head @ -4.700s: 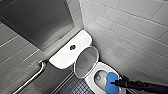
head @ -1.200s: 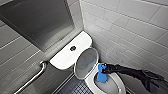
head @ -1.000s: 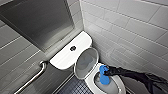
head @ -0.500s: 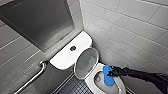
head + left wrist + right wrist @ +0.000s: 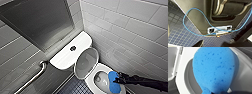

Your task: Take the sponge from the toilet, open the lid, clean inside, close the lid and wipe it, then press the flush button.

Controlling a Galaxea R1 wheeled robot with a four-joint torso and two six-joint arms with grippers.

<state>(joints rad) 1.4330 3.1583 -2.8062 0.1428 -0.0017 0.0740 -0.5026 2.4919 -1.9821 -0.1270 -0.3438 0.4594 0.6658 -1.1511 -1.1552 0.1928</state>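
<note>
The white toilet stands in the tiled corner with its lid raised against the tank, the bowl open below it. My right gripper reaches in from the right, shut on the bright blue sponge, which hangs over the bowl's right side. In the right wrist view the sponge looms large over the seat rim and the bowl's inside. A round flush button sits in the flat tank top. The left wrist view looks down at the robot's own base and a blue cable.
A steel wall panel hangs above the tank. A metal grab bar runs along the left wall. Pale tiled walls close in on the right and back. Dark blue small-tiled floor lies in front of the toilet.
Over the last second the sponge and right gripper have shifted slightly over the bowl's right side. The lid stays up.
</note>
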